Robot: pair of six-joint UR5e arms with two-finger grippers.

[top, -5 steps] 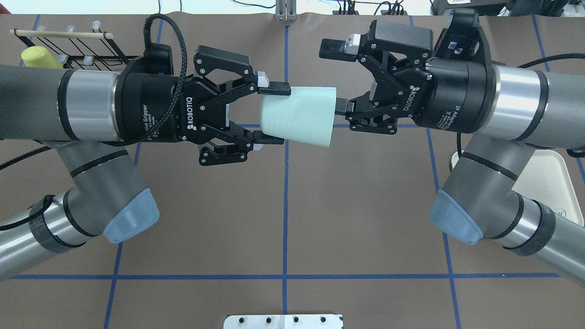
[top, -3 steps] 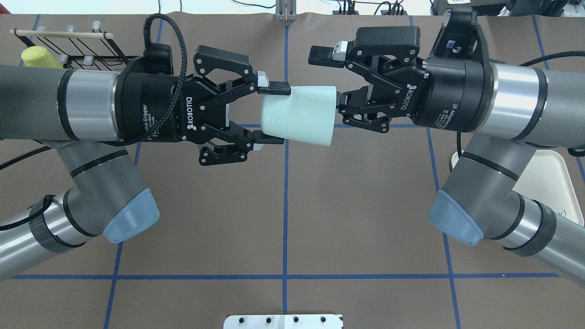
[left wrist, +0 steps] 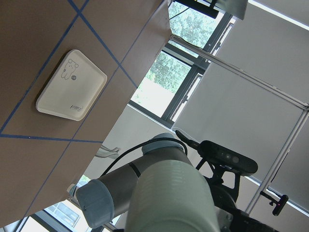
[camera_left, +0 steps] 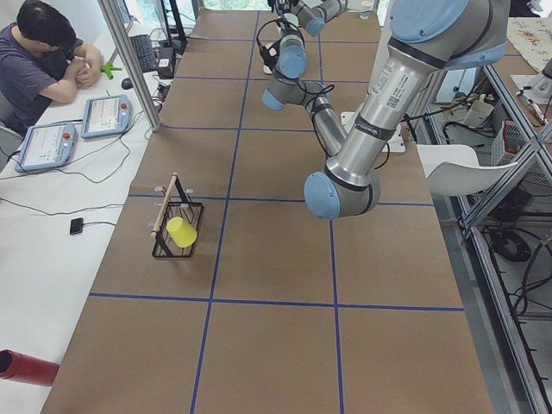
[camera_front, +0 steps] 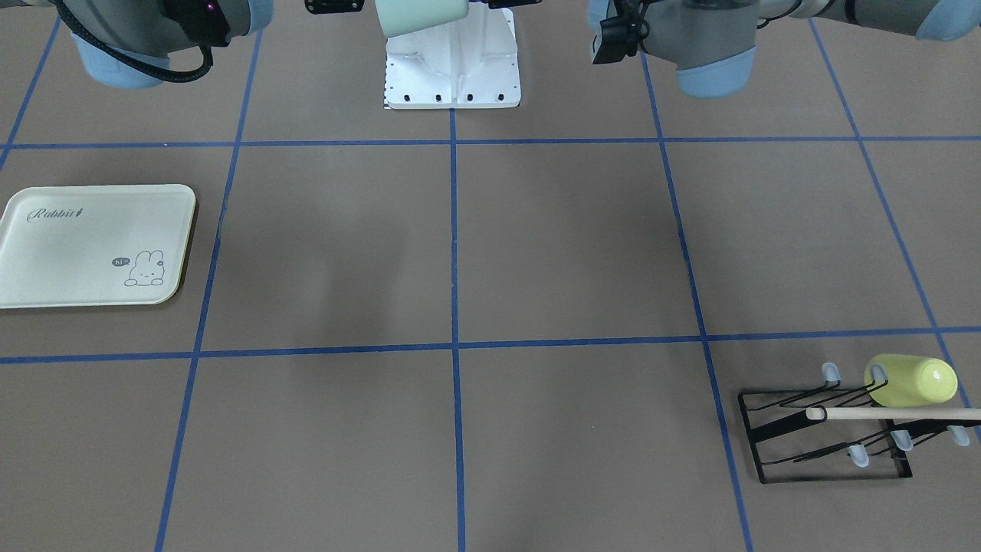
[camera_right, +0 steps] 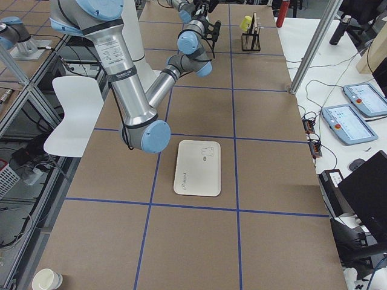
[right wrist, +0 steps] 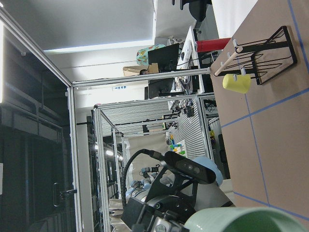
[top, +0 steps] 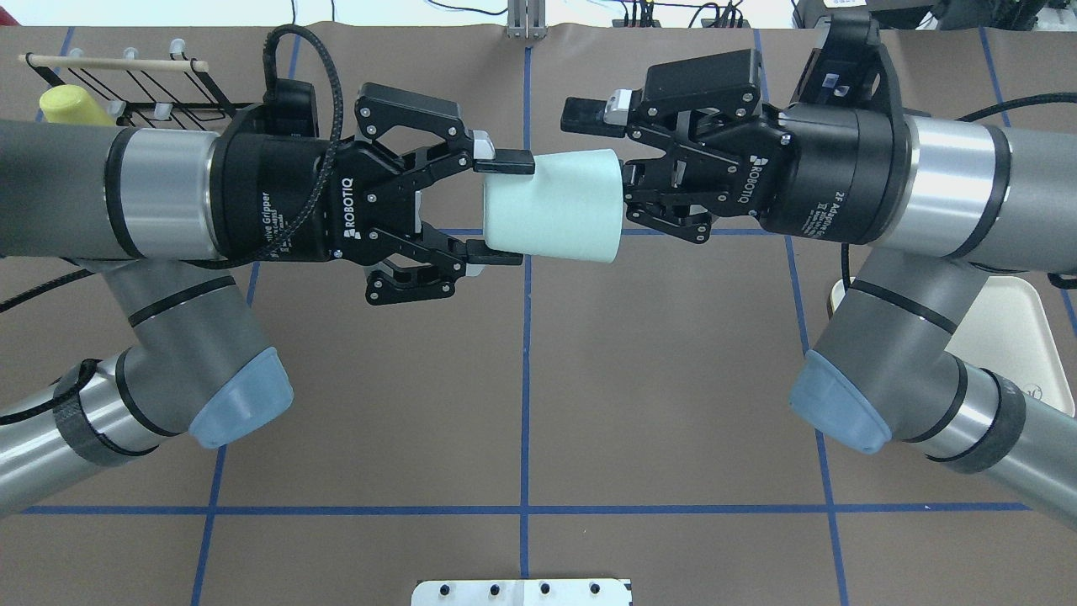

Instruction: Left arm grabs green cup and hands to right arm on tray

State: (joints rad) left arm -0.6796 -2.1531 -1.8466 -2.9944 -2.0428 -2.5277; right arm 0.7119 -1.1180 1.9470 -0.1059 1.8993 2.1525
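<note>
The green cup [top: 551,206] is held level in the air over the table's middle, its wide mouth toward the right arm. My left gripper [top: 505,208] is shut on its narrow base end, one finger [top: 505,160] on each side. My right gripper [top: 602,158] is closing at the cup's mouth. Its upper finger [top: 585,114] stands apart above the rim, and its lower finger is hidden at the mouth. The cup also shows in the front view [camera_front: 418,15] and both wrist views [left wrist: 174,198] [right wrist: 241,220]. The tray [camera_front: 92,245] lies bare on the table below the right arm [top: 1022,328].
A black wire rack [camera_front: 828,437] with a wooden rod holds a yellow-green cup [camera_front: 912,381] at the far left corner [top: 71,105]. The white base plate [camera_front: 452,61] sits at the robot's edge. An operator [camera_left: 47,60] sits beyond the table's far side.
My right gripper has partly closed at the cup's mouth. The cup has turned slightly more level. My left gripper keeps its hold.
</note>
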